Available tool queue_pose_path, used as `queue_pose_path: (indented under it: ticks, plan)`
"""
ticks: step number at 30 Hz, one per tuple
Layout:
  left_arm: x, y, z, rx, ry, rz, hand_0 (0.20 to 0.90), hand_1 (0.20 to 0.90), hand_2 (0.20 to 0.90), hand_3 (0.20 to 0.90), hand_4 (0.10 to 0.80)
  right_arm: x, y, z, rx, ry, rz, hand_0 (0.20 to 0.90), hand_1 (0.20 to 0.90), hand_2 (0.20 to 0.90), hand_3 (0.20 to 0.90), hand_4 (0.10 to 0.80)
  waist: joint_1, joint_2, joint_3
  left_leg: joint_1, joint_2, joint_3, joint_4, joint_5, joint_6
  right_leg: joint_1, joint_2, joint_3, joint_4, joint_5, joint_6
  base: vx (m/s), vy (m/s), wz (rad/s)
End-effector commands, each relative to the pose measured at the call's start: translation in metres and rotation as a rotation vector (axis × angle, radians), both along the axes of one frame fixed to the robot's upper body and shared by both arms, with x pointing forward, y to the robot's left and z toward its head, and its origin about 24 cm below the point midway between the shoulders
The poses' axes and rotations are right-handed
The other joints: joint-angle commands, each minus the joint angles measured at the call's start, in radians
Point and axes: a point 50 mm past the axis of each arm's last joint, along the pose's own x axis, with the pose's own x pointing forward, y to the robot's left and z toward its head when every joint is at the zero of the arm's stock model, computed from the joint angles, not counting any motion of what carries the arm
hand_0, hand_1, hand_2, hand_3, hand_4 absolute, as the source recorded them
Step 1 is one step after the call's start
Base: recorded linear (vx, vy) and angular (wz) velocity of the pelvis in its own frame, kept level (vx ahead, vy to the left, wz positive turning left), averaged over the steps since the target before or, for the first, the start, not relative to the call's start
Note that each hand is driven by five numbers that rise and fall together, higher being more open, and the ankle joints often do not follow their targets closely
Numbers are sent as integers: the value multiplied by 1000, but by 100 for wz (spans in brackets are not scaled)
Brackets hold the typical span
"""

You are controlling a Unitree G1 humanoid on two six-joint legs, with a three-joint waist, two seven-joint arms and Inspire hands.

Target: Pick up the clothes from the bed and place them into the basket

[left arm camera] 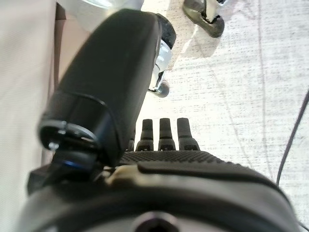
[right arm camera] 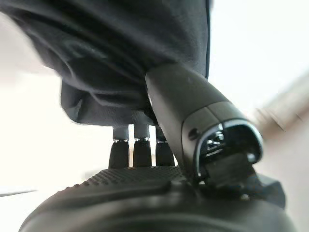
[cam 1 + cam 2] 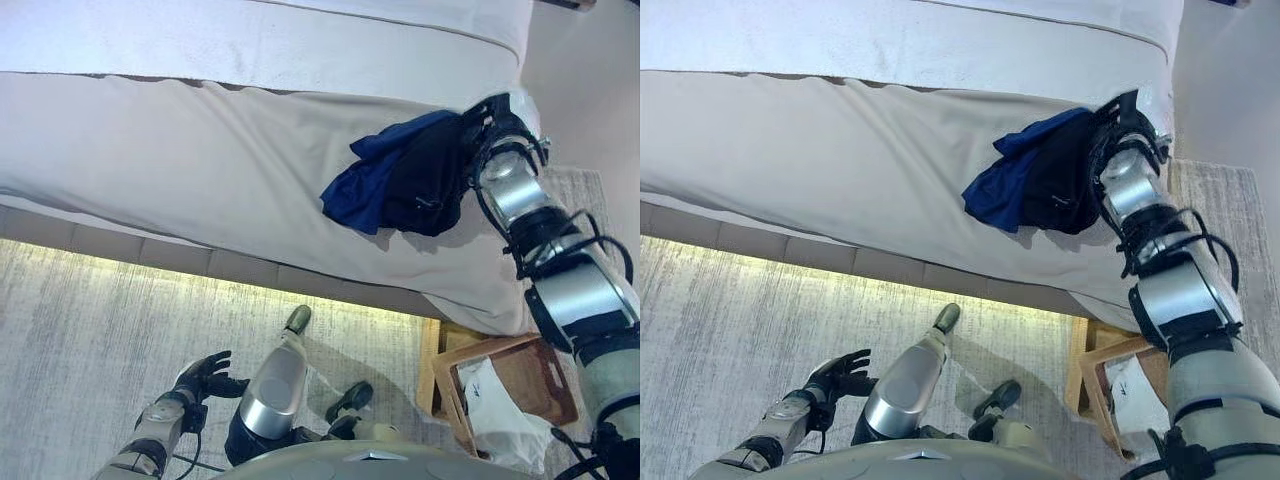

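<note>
A blue garment (image 3: 355, 190) and a black garment (image 3: 425, 175) lie bunched together on the beige bed (image 3: 180, 160) near its right edge. My right hand (image 3: 487, 118) is at the right side of the black garment. In the right wrist view my right hand (image 2: 145, 179) has its fingers and thumb closed into the black cloth (image 2: 120, 48), which drapes over the fingertips. The wooden basket (image 3: 490, 347) stands on the floor at the lower right, below the bed's corner. My left hand (image 3: 205, 375) hangs low over the rug, open and empty, fingers straight in its wrist view (image 1: 164, 159).
A white plastic bag lies in the basket. A pale grey rug (image 3: 100, 310) covers the floor before the bed. The bed's lit front edge runs across the middle of the eye views.
</note>
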Motion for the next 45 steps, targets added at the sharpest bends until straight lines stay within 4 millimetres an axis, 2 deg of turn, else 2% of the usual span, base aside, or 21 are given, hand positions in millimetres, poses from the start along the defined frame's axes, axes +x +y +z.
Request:
queue_pose_path:
  ticks: [1, 6, 11, 13, 16, 19, 21, 24, 29, 34, 38, 45]
  plan:
    - [-8, 25, 8, 77, 31, -39, 900, 900, 900, 900, 800, -3, -19, 58, -207, 25, 41, 900, 900, 900, 900, 800, -4, -33, -47, 110, 53, 73, -137, -91, 43, -36, -28, 12, 134, -33, -5, 16, 16, 7]
    - [-12, 32, 9, 82, 39, -16, 900, 900, 900, 900, 800, -5, -19, 76, -282, -5, 90, 900, 900, 900, 900, 800, -19, -39, -48, 132, 55, 81, -151, -88, 45, -38, -30, 29, 156, -34, -1, 22, 35, -3]
    - [-18, 37, 10, 82, 32, 2, 900, 900, 900, 900, 800, -10, -21, 95, -428, 89, 106, 900, 900, 900, 900, 800, -28, -46, -44, 140, 54, 92, -174, -81, 48, -48, -31, 41, 167, -25, 8, -6, 23, -7]
    - [-19, 37, 10, 81, 27, 12, 900, 900, 900, 900, 800, -11, -18, 104, -437, 8, 114, 900, 900, 900, 900, 800, -32, -48, -41, 142, 55, 93, -180, -80, 49, -52, -31, 43, 169, -21, 10, -22, 13, -11]
    - [-24, 34, 7, 69, 23, 34, 900, 900, 900, 900, 800, -16, 16, 145, -446, -407, 149, 900, 900, 900, 900, 800, -41, -44, -39, 140, 54, 95, -173, -85, 52, -62, -35, 54, 187, -23, 8, -3, 52, -8]
    - [-24, 27, 4, 48, 16, 36, 900, 900, 900, 900, 800, -22, 42, 160, -426, -586, 228, 900, 900, 900, 900, 800, -41, -33, -34, 128, 42, 87, -161, -92, 58, -77, -47, 61, 209, -25, 8, -8, 79, -4]
    - [-22, 24, 4, 36, 10, 36, 900, 900, 900, 900, 800, -22, 52, 158, -399, -581, 288, 900, 900, 900, 900, 800, -38, -25, -28, 117, 36, 80, -151, -94, 60, -84, -57, 59, 221, -25, 7, -20, 94, 2]
    - [-17, 19, 4, 18, -8, 23, 900, 900, 900, 900, 800, -16, 60, 140, -412, -492, 322, 900, 900, 900, 900, 800, -27, -9, -7, 88, 26, 61, -121, -98, 64, -98, -76, 50, 249, -31, 2, -21, 79, 10]
    - [0, 14, 9, -8, -58, 14, 900, 900, 900, 900, 800, -2, 59, 124, -384, -414, 258, 900, 900, 900, 900, 800, 6, 11, 36, 25, 17, 35, -81, -98, 68, -133, -99, 33, 295, -41, -7, -70, 48, 13]
    - [13, 10, 15, -26, -100, 13, 900, 900, 900, 900, 800, 7, 44, 120, -293, -367, 120, 900, 900, 900, 900, 800, 52, 32, 93, -42, -2, 9, -33, -100, 75, -172, -119, 10, 347, -43, -11, -42, 46, 22]
    - [16, 13, 18, -42, -125, 25, 900, 900, 900, 900, 800, 8, 23, 121, -228, -337, 5, 900, 900, 900, 900, 800, 90, 45, 143, -100, -11, 0, -14, -88, 80, -216, -140, -34, 391, -27, 1, -34, 58, 25]
    - [2, 14, 15, -89, -124, 45, 900, 900, 900, 900, 800, 4, 5, 124, -188, -410, -158, 900, 900, 900, 900, 800, 120, 61, 143, -200, -12, -2, 19, -80, 84, -315, -167, -94, 450, -19, 15, -21, 86, 9]
